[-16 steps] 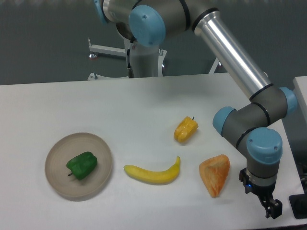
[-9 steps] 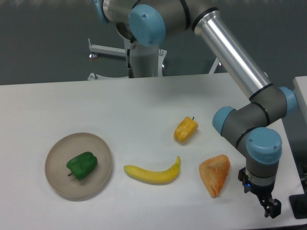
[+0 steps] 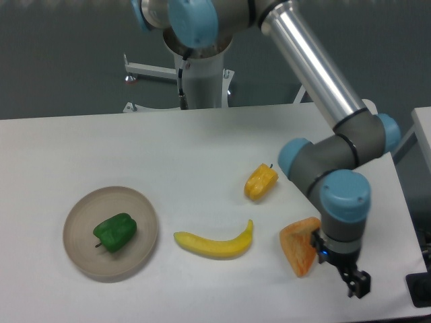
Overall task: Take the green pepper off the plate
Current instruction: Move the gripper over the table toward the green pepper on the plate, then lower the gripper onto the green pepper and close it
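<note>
The green pepper (image 3: 115, 231) lies on the beige plate (image 3: 81, 258) at the left of the white desk (image 3: 202, 155), just right of the plate's middle with its dark stem pointing down-left. A banana (image 3: 216, 243) lies to the right of the plate, a yellow-orange pepper (image 3: 260, 182) sits beyond it, and an orange wedge-shaped piece (image 3: 301, 245) rests near the right edge. The arm's tool (image 3: 355, 286) hangs low over the desk's right front corner, just beside the orange wedge and well apart from the plate; its fingers are wide open.
</note>
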Robot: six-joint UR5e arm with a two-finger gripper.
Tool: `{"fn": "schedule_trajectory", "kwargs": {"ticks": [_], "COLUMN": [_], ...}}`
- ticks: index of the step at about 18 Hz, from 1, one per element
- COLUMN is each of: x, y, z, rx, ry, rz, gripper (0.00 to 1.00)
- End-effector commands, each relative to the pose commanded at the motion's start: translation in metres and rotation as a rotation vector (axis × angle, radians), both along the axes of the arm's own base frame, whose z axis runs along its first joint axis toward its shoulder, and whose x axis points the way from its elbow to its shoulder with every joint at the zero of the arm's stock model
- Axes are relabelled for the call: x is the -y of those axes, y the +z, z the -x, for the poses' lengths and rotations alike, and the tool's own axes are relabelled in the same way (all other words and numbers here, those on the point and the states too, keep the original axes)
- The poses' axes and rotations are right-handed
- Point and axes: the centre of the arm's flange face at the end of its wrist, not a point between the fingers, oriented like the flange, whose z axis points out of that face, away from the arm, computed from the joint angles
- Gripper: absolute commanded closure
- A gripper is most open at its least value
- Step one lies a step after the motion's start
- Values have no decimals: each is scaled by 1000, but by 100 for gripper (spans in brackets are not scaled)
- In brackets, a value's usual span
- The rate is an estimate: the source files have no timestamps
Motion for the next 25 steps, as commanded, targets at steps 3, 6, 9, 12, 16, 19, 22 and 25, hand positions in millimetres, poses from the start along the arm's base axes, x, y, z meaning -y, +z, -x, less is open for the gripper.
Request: {"fn": "schedule_trajectory", "kwargs": {"ticks": [3, 6, 9, 12, 16, 19, 22, 25], "x": [8, 6, -1, -5, -7, -9, -13, -14], "y": [0, 5, 13, 8, -5, -4, -10, -13], "z": [-52, -106, -158, -219, -286, -315, -331, -354], "rx": [108, 229, 271, 320, 320, 323, 335, 337], "ry": [66, 181, 239, 217, 140, 109, 140, 123], "rz": [-25, -71, -80, -64, -17, -12, -7, 4], "gripper": [0, 0, 0, 0, 0, 0, 0, 0]}}
